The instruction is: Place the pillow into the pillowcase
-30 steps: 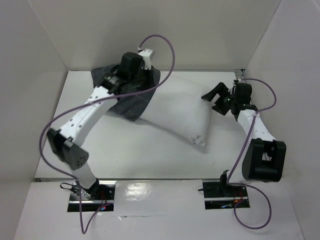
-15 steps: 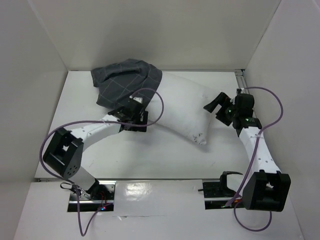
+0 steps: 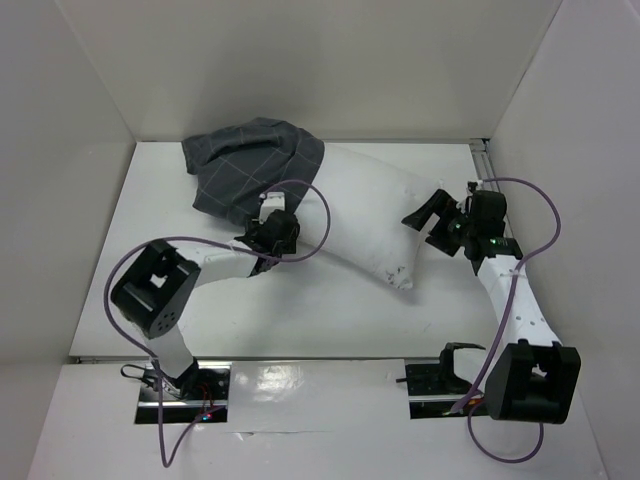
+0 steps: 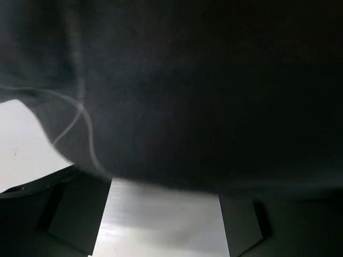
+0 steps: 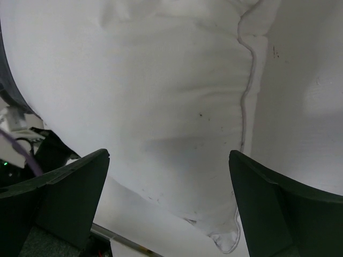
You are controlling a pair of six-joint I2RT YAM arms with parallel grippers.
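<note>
Left jaws back beside pillowcase (image 3: 245,165)

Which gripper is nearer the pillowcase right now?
Left. The left gripper sits at the near edge of the pillowcase, and grey cloth fills its wrist view. The right gripper is open at the bare right end of the pillow, away from the pillowcase.

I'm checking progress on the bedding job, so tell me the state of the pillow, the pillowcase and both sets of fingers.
pillow: lying flat, mostly bare, left end under the pillowcase.
pillowcase: bunched over the pillow's left end.
left fingers: at the pillowcase edge, open.
right fingers: open, facing the pillow's right end, holding nothing.
</note>
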